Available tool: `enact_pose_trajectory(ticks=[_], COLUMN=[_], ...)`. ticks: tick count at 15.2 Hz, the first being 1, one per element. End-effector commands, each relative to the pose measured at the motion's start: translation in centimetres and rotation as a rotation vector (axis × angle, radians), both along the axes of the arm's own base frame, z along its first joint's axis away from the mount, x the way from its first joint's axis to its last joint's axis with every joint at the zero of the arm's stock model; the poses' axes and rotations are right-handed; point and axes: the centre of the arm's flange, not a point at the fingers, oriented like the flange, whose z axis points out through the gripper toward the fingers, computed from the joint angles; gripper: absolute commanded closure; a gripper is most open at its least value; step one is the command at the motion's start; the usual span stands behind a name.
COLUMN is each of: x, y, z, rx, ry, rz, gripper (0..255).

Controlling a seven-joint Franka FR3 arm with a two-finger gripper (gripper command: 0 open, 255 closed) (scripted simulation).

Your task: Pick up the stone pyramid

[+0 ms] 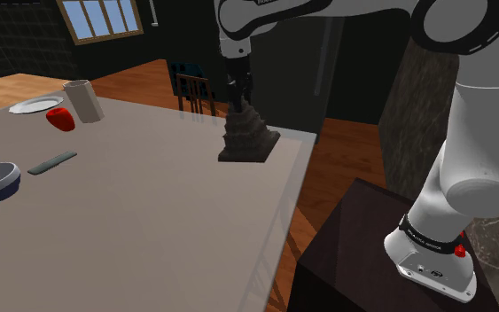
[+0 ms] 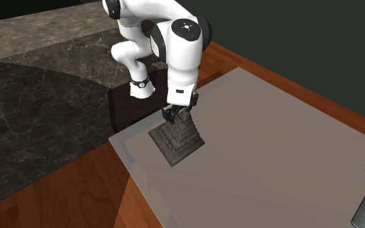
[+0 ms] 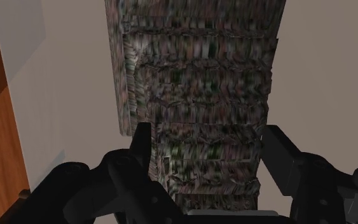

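The stone pyramid (image 1: 249, 135) stands on the bench (image 1: 150, 235) near the edge closest to the stand, and as far as the shoulder view tells its square base lies flat on the surface; the claw (image 1: 241, 96) hangs straight down over its peak; in the wrist view the two black fingers (image 3: 143, 143) flank the upper tiers and look pressed against them on both sides, so the claw seems clamped on the pyramid's top; the step in hand is the grasp itself, seemingly just made; the next move calls for a straight, slow lift, since the stepped sides narrow upward and the hold could slip.
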Motion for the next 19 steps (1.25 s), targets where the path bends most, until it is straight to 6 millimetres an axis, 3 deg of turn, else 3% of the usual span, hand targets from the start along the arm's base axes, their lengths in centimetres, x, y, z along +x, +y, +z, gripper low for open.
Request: enact_pose_trajectory(ticks=[1,2,17,19], x=[0.1,0.2,0.2,0.2], y=[-0.3,-0.1,-0.1,-0.1], z=[-1.3,-1.5,6.4,6.5], rx=[-0.004,-0.005,-0.005,-0.005], ry=[0.025,0.025,0.025,0.025], rz=[-0.005,-0.005,-0.005,-0.005], gripper=[255,255,255,255])
